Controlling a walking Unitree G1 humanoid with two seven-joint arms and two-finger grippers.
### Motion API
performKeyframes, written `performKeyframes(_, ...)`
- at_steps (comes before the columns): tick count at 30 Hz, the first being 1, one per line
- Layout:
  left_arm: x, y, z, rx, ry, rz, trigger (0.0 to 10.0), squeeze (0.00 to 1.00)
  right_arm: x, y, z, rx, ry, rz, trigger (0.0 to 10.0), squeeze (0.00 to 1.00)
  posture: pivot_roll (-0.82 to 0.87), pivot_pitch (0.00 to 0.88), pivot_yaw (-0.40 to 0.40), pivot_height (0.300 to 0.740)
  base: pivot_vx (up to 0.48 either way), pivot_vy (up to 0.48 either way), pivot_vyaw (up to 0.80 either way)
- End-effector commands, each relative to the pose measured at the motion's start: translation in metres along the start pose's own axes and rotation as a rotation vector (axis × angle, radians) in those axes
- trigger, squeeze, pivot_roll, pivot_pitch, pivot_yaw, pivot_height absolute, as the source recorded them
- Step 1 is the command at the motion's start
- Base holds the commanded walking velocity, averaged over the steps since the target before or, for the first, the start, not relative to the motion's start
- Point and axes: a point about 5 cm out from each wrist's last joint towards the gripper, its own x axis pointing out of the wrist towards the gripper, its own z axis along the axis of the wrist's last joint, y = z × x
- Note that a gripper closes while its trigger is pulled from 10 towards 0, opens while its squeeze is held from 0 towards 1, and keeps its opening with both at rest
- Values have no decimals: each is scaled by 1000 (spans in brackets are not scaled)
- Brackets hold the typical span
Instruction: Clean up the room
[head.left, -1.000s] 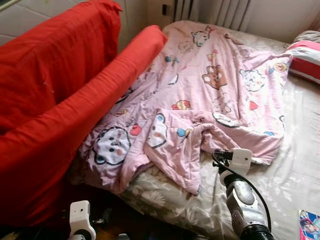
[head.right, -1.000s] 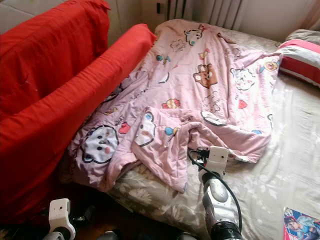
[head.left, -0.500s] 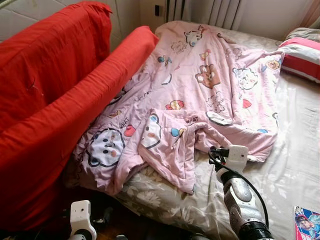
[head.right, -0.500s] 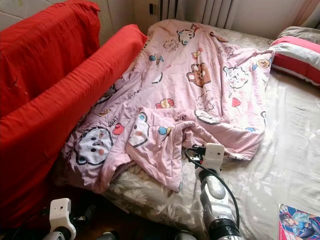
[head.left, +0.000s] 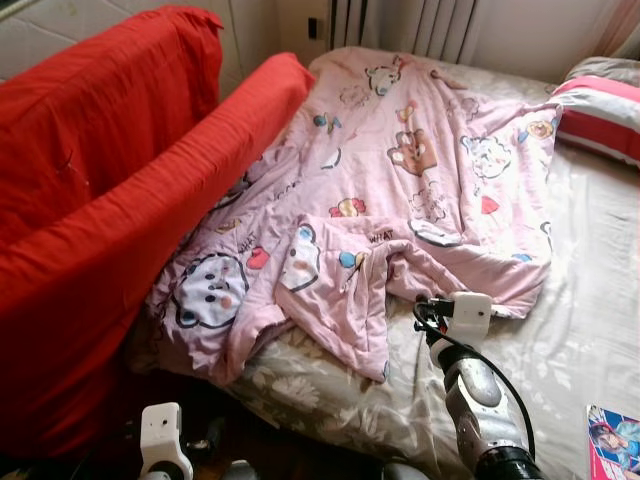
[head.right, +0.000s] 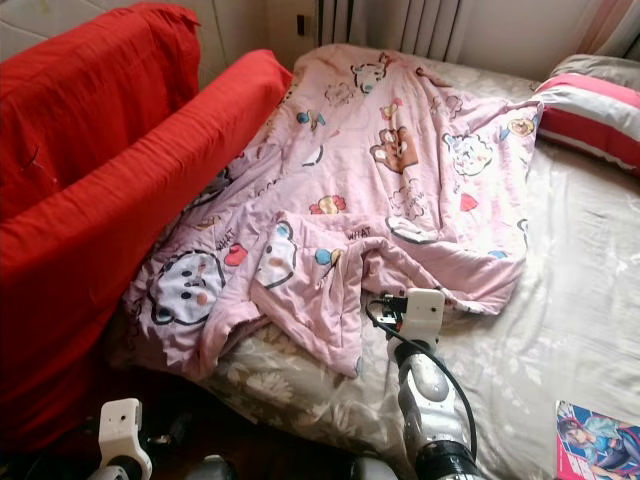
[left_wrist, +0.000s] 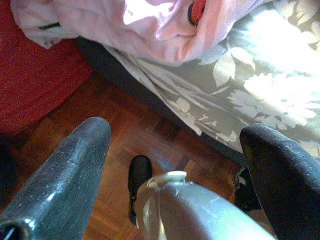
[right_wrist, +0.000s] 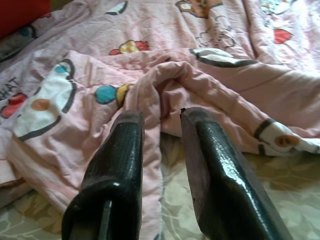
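Quilt (head.left: 400, 190), pink with cartoon animal prints, lies spread over the bed (head.left: 590, 330), rumpled and unfolded. Its long axis runs from the far end of the bed, near the radiator (head.left: 420, 25), diagonally toward the near left corner, where one end hangs over the mattress edge beside the red sofa (head.left: 120, 200). A turned-back fold bunches at the near middle, making a raised ridge. The left edge of the quilt lies against the sofa's arm.

Right gripper (right_wrist: 160, 150) is stretched out low over the bed, at the near edge of that bunched fold. In the right wrist view its two black fingers (right_wrist: 117, 170) stand a narrow gap apart, nothing between them; a flap of quilt lies just ahead of the tips, and whether the tips touch the cloth cannot be settled from this angle. The sheet under it is grey-beige with a pale floral print.

Left gripper (left_wrist: 175, 150) hangs low by the foot of the bed over the wooden floor (left_wrist: 125, 130), fingers spread wide and empty.

Striped red and white pillow (head.left: 600, 110) sits at the far right of the bed, apart from the quilt's right edge. A printed magazine or booklet (head.left: 612, 440) lies on the sheet at the near right corner. No containers are in evidence.
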Motion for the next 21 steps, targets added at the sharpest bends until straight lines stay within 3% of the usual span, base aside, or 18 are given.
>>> performKeyframes(1,-5,3,-10,6,39,4,10000,0,-2,1,-4,4,14,2,10000,0,117,205,-20,652,0,0,0)
performKeyframes(4,-5,3,-10,7,41,3,10000,0,-3,1,-3,4,-3,4,10000,0,118,202,-19,632,0,0,0)
performKeyframes(15,-5,3,-10,-3,42,4,10000,0,-3,1,-3,20,-16,-1,10000,0,120,211,-17,632,0,0,0)
performKeyframes(21,-5,4,-9,0,40,4,10000,0,-4,2,-5,17,-9,6,10000,0,122,218,-17,632,0,309,0)
